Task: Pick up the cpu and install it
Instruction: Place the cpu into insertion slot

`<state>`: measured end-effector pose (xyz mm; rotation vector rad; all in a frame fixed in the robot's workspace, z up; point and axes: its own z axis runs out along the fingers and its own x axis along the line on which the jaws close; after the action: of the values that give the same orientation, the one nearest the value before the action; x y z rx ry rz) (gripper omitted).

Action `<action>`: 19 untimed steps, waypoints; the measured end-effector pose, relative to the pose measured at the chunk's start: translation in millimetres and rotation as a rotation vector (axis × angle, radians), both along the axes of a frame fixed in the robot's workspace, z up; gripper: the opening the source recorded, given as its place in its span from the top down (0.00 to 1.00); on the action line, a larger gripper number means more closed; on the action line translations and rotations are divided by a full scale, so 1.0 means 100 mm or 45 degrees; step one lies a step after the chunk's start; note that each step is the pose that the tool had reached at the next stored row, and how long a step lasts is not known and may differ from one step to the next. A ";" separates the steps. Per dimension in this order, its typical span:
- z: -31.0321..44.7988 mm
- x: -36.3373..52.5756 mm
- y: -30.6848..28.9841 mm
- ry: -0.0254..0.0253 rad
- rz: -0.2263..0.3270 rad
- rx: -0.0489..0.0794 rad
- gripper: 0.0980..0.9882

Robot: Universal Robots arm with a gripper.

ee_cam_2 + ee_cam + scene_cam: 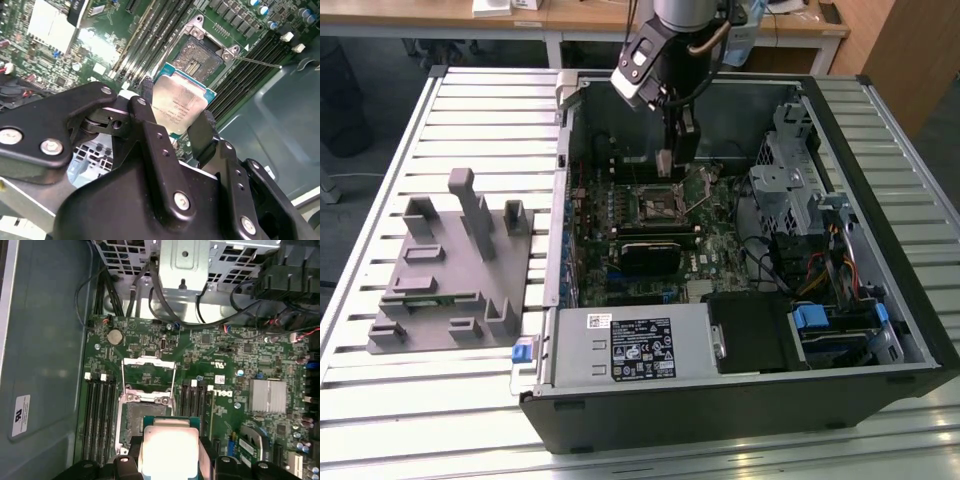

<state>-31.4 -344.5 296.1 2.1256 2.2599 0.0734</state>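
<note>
Pickup done: gripper jaws clamped on cpu edges, hovering just over open socket, mid motherboard. Cpu not seated yet; install left.

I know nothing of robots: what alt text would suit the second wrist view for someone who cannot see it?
A black gripper holds the cpu, a thin square chip with a silver top, by two opposite edges above the open socket of a green motherboard.
</note>
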 end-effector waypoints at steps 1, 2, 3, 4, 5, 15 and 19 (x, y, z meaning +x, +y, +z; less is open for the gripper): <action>-0.016 0.000 0.008 -0.0001 0.004 0.000 0.51; -0.030 0.000 0.018 0.0000 0.008 0.000 0.51; -0.046 0.000 0.031 -0.0002 0.011 0.000 0.51; -0.064 0.000 0.054 0.0001 0.011 0.000 0.51; -0.082 0.000 0.075 0.0005 0.011 0.000 0.51; -0.261 -0.002 0.178 0.0017 0.010 0.000 0.51; -0.332 -0.011 0.192 0.0018 0.010 0.000 0.51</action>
<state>-32.5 -325.3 262.9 2.1174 2.2693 0.0721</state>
